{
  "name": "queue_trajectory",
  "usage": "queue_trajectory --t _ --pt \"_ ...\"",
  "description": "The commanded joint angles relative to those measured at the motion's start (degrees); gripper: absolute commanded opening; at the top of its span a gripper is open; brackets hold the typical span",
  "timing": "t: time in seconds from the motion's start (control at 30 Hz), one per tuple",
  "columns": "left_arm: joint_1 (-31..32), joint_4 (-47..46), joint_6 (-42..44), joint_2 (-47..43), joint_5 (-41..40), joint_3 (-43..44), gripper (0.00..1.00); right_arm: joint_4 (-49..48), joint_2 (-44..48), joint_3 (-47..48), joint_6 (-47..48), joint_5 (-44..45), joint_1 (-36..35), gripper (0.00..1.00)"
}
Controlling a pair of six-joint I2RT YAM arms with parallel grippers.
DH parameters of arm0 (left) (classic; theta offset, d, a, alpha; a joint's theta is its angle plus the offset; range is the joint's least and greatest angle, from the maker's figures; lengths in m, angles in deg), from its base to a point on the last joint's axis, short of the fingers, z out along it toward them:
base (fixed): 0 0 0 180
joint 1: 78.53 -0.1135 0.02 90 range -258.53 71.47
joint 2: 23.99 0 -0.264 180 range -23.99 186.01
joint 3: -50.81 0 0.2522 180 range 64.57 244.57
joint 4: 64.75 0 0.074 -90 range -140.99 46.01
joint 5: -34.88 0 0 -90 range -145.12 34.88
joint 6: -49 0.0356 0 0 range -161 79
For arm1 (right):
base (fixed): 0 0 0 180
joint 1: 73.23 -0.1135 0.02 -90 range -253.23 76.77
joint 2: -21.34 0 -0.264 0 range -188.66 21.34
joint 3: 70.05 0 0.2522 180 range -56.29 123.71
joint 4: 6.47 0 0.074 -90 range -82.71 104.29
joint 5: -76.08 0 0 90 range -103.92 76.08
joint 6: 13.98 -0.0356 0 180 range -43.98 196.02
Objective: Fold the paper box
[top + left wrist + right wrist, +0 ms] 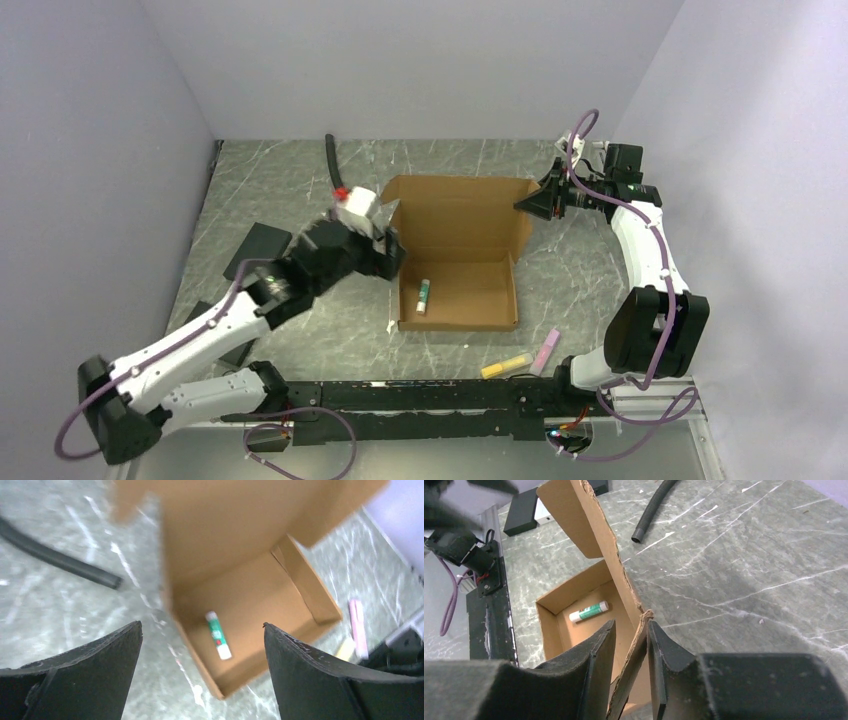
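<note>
The right hand (pixel 631 645) holds its part-open fingers astride the upright lid edge of the brown corrugated cardboard box (pixel 460 290) at frame centre. The left hand (pixel 202 645) stands wide, holding nothing.

White arms, black joints, purple cables

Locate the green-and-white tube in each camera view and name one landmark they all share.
Top external: the green-and-white tube lies in the paper box, at its left side.
Left wrist: lower centre, on the box floor.
Right wrist: left of centre, on the box floor.
Shared landmark: the black hose.
</note>
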Motion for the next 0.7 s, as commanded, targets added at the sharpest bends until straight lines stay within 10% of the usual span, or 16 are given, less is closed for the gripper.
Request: queue_trajectory --t 0.0,0.5,0.67 --pt "-14.46 2.33 3.53 -5.71 12.03 1.57 0.95 1.14 -0.54 1.37 2.37 -1.33 0.08 0.34" --pt "-20.01 -14.43 0.53 5.39 19.28 -1.75 0.8 1.47 -1.21 1.56 2.34 0.36 -0.86 0.37" --pt "-20.01 -17.94 -2.41 10.68 19.98 -0.98 0.49 2.83 -1.5 2.34 3.52 1.77 -1.57 0.39"
